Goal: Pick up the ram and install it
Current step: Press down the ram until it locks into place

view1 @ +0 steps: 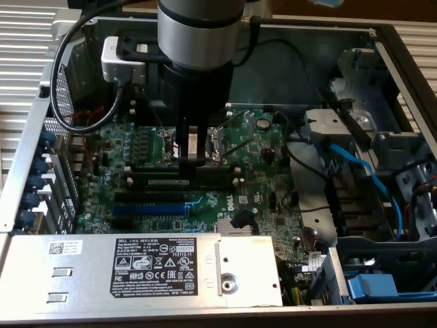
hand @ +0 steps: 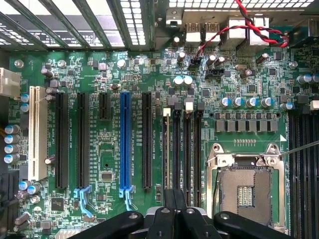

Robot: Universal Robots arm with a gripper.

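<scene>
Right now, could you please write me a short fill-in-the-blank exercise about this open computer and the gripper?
1. Among the black slots, one long expansion slot is coloured ____.
2. The gripper has its jaws ____.
3. Inside the open computer case, the gripper stands over the green ____.

Missing words: blue; shut; motherboard.

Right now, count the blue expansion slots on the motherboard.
1. The blue expansion slot lies between black slots, with the white slot further out on the side away from the processor socket. None seems hidden.
</scene>
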